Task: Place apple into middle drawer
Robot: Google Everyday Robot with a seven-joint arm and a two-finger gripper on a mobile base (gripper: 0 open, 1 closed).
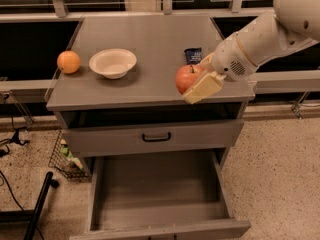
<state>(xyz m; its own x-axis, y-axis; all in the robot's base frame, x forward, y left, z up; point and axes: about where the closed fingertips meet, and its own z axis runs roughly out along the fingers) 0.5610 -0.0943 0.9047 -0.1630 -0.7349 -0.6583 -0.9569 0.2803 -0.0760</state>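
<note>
The red apple (184, 78) with a yellowish blush is held in my gripper (196, 77), just above the front right edge of the grey cabinet top (145, 39). The cream fingers (202, 88) are shut around the apple, and the white arm reaches in from the upper right. The middle drawer (160, 211) is pulled out below, a wide grey tray with a bare floor, lying lower than and to the left of the apple.
A round orange (68, 62) and a white bowl (113, 62) sit on the left of the cabinet top. A small dark packet (192, 55) lies behind the apple. A drawer with a black bar handle (156, 137) sits above the open one. A wire basket (64, 157) stands on the floor at the left.
</note>
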